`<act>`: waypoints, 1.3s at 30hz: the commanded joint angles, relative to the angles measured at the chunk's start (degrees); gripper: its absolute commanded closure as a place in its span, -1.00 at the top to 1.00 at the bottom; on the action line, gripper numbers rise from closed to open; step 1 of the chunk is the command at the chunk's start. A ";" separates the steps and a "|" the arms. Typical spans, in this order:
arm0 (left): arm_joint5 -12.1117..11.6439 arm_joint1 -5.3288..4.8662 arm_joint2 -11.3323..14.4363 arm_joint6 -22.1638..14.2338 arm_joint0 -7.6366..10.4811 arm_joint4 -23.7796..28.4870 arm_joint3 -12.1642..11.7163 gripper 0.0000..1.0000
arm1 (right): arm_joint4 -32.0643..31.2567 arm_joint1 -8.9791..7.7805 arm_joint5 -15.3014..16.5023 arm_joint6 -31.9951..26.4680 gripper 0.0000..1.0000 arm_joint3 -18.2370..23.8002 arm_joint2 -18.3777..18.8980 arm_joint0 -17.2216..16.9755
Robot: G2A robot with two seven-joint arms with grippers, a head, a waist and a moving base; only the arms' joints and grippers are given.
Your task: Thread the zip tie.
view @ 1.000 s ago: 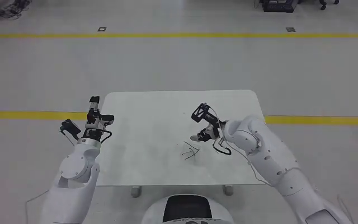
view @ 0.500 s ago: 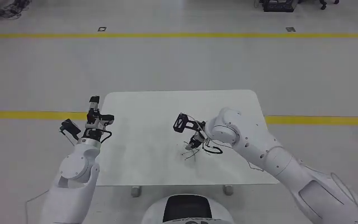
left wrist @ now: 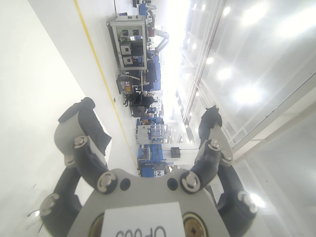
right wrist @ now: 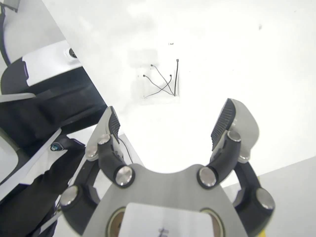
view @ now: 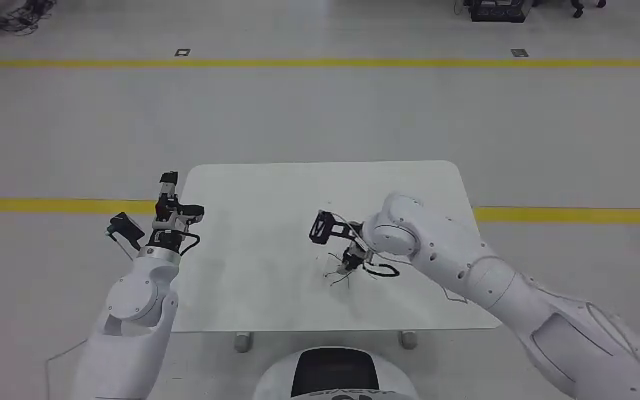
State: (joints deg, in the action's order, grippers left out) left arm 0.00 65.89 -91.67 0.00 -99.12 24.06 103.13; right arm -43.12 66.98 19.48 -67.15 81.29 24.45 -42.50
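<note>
Your right gripper [right wrist: 172, 114] has swung in over the thin black plastic zip ties [right wrist: 164, 82], jaws spread wide, nothing held. The ties lie crossed toward the white table's [view: 260, 200] near edge, about mid-width. Left gripper [left wrist: 150, 109] is spread and unmoved at the left edge. Likely the pick comes next.

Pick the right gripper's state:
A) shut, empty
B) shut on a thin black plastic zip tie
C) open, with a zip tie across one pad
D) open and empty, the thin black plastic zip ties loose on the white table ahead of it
D: in the right wrist view the right gripper has its jaws spread wide with nothing between them, and the thin black plastic zip ties lie crossed on the white table beyond the fingertips.
</note>
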 commanded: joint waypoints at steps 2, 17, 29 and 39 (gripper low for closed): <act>0.00 0.00 0.00 0.00 0.00 0.00 0.00 1.00 | 2.92 0.87 0.00 -0.39 1.00 -2.24 -5.39 4.11; 0.00 0.00 0.00 0.00 0.00 0.00 0.00 1.00 | 5.30 2.18 0.00 1.16 1.00 -5.30 -12.15 8.20; 0.00 0.00 0.00 0.00 0.00 0.00 0.00 1.00 | -0.32 2.19 0.00 4.67 1.00 -4.69 -14.71 7.33; 0.00 0.00 0.00 0.00 0.00 0.00 0.00 1.00 | -1.33 2.92 0.00 4.94 1.00 -5.16 -14.71 6.25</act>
State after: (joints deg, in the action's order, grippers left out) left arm 0.00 65.89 -91.67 0.00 -99.12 24.06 103.13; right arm -44.46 69.90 19.48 -62.21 76.13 9.74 -36.25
